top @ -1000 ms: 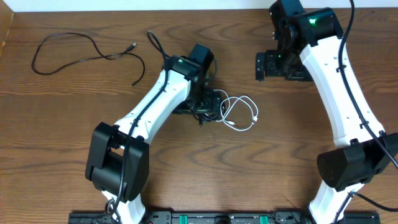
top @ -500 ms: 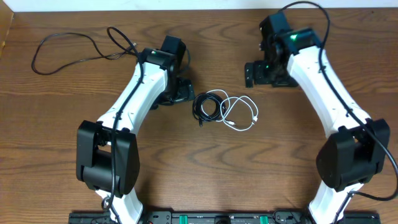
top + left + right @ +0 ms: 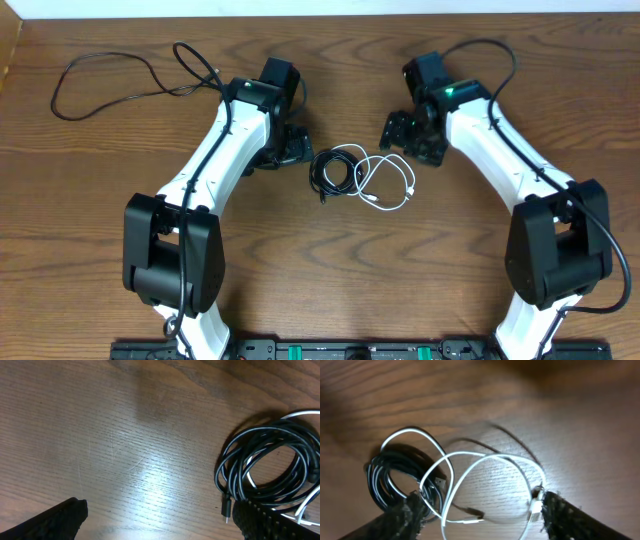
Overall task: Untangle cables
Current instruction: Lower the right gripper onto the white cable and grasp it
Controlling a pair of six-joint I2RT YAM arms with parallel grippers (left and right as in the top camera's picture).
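Note:
A coiled black cable [image 3: 334, 171] and a looped white cable [image 3: 390, 182] lie overlapping at the table's middle. A second black cable [image 3: 120, 80] lies spread out alone at the far left. My left gripper [image 3: 287, 148] is open and empty just left of the coil. In the left wrist view the black coil [image 3: 265, 462] is at the right, by my right finger, and bare wood lies between the open fingers [image 3: 160, 512]. My right gripper [image 3: 405, 135] is open above the white cable. In the right wrist view its fingers [image 3: 480, 512] straddle the white loop [image 3: 485, 460], with the black coil [image 3: 395, 477] by the left finger.
The wooden table [image 3: 320, 270] fills the view. Its back edge runs along the top, with a pale wall strip behind. A thick black wire arcs from the right arm [image 3: 490, 50]. A black rail with the arm bases [image 3: 320, 350] lies along the front edge.
My left gripper has pulled back up and left from the coil, and the arm's own black wire moved left with it. My right gripper has moved down and left over the white cable.

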